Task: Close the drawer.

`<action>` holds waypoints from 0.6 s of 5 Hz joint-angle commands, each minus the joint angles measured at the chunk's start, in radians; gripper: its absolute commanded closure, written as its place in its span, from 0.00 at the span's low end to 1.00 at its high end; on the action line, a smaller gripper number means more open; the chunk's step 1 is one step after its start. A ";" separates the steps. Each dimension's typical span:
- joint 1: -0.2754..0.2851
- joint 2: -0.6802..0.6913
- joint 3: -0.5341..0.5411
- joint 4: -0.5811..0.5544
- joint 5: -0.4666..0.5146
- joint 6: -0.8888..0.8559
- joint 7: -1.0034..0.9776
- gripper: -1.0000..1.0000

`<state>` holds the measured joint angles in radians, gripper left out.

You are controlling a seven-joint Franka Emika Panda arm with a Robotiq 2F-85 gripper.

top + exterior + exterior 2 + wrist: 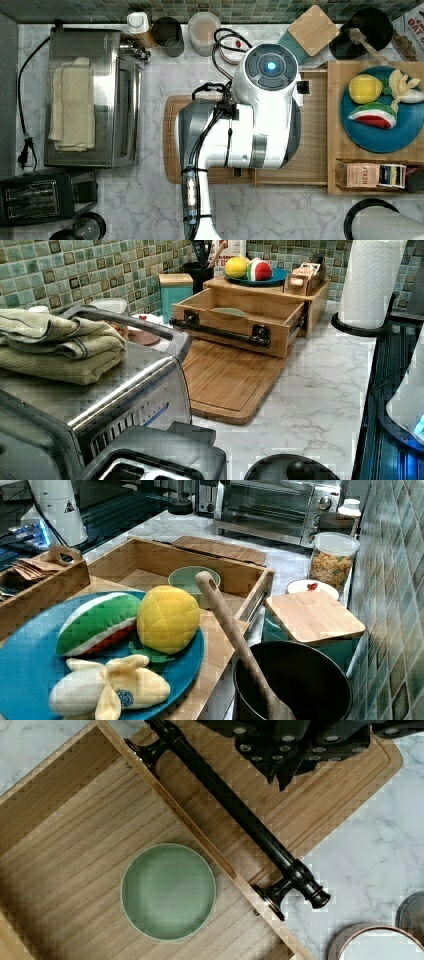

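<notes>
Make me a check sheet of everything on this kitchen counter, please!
Surface: white marble counter, bamboo cutting board lying on it.
Job's things: drawer pulled open, black bar handle on its front, green bowl inside.
Clutter: blue plate of toy food, toaster oven with folded towels, toaster, paper towel roll.
Claw: claw above the cutting board, near the handle.
Cables: black cord beside the toaster oven.
Surroundings: green tiled wall.

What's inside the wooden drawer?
The open drawer holds one green bowl sitting on its wooden floor. The bowl looks empty. The end of the drawer that runs under the cabinet top is covered, so anything there is hidden.
</notes>
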<state>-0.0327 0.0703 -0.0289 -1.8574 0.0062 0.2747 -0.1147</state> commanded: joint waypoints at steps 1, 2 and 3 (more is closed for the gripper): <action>0.000 0.000 0.000 0.000 0.000 0.000 0.000 1.00; 0.005 -0.005 0.012 -0.023 0.026 0.008 -0.134 1.00; 0.028 -0.061 0.041 -0.125 0.058 0.132 -0.216 1.00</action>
<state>-0.0323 0.0892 -0.0242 -1.9121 0.0076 0.3875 -0.2480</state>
